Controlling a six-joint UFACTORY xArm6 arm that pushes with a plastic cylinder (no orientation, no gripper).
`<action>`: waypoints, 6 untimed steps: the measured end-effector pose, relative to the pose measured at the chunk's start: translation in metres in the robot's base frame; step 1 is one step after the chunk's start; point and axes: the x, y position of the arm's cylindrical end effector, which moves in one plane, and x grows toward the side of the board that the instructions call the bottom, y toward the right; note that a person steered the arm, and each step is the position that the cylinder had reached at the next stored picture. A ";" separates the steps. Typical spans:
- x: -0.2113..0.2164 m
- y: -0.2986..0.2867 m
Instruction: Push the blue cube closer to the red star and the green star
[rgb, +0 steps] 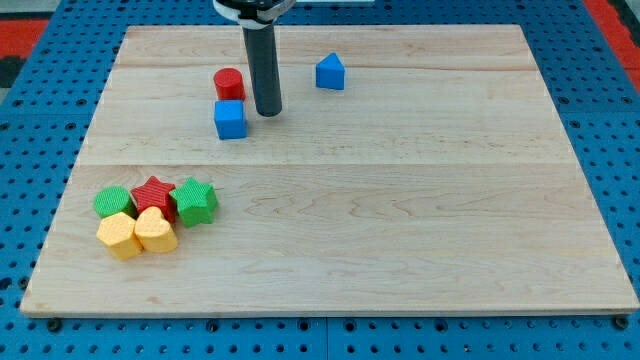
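Observation:
The blue cube (230, 119) sits on the wooden board in the upper left-middle. My tip (267, 113) stands just to the cube's right, a small gap away. The red star (154, 194) lies near the board's lower left, in a cluster. The green star (195, 201) touches the red star's right side. The cube is well above and to the right of both stars.
A red cylinder (229, 84) stands just above the blue cube. A blue house-shaped block (331, 72) lies at the upper middle. A green block (112, 202), a yellow block (120, 236) and a yellow heart-like block (155, 231) crowd the stars. The board (400, 220) lies on a blue pegboard.

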 end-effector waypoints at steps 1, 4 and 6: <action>0.020 -0.039; 0.009 -0.074; 0.055 -0.109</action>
